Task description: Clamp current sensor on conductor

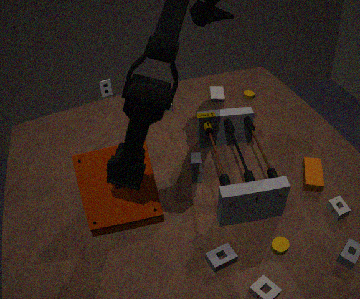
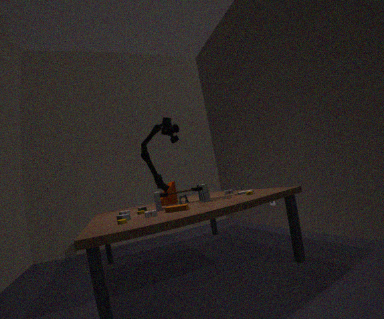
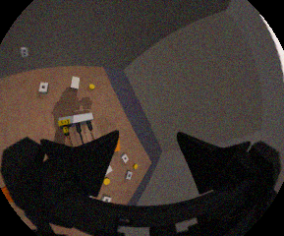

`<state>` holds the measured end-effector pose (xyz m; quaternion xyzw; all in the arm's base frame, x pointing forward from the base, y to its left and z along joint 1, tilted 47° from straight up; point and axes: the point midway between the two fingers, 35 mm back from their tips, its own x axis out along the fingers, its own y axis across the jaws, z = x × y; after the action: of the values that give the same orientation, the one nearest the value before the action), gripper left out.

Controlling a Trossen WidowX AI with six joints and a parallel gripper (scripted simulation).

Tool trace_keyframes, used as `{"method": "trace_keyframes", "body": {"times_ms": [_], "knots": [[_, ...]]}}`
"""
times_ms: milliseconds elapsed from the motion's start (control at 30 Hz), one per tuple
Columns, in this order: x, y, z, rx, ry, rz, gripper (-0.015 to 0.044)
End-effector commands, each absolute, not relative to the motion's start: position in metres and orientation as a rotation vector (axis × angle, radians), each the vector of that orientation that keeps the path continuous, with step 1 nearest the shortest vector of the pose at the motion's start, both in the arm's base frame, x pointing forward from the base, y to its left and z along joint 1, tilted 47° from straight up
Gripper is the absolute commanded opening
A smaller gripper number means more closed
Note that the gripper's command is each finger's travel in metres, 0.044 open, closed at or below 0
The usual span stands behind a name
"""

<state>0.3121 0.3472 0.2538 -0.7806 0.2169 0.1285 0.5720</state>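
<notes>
The split-core sensor (image 1: 195, 166) is a small grey block. It stands upright on the table just left of the conductor rack. The rack holds three rods between a far grey block (image 1: 227, 127) and a near grey block (image 1: 253, 199). The left rod (image 1: 216, 154) has a yellow cap and sits under the yellow LOAD label (image 1: 205, 114). My gripper (image 3: 148, 134) is open and empty, raised high above the table, far from the sensor. It shows at the top of the top view (image 1: 210, 12) and in the exterior view (image 2: 172, 131).
The arm stands on an orange base plate (image 1: 116, 189). An orange block (image 1: 313, 172) lies right of the rack. Several grey square frames (image 1: 221, 255) and yellow discs (image 1: 279, 244) are scattered at the front right. A white tile (image 1: 217, 92) and a yellow disc (image 1: 248, 93) lie behind the rack.
</notes>
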Motion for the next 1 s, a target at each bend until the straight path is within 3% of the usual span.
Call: {"method": "trace_keyframes", "body": {"times_ms": [0,467,700,967], "knots": [[0.314,0.345,0.254,-1.815,0.512,0.301,0.0426],[0.385,0.162,0.287,-0.744,0.475,0.143,0.044],[0.371,0.074,0.308,-0.32,0.268,0.051,0.044],[0.32,0.003,0.323,-0.014,-0.03,0.001,0.044]]}}
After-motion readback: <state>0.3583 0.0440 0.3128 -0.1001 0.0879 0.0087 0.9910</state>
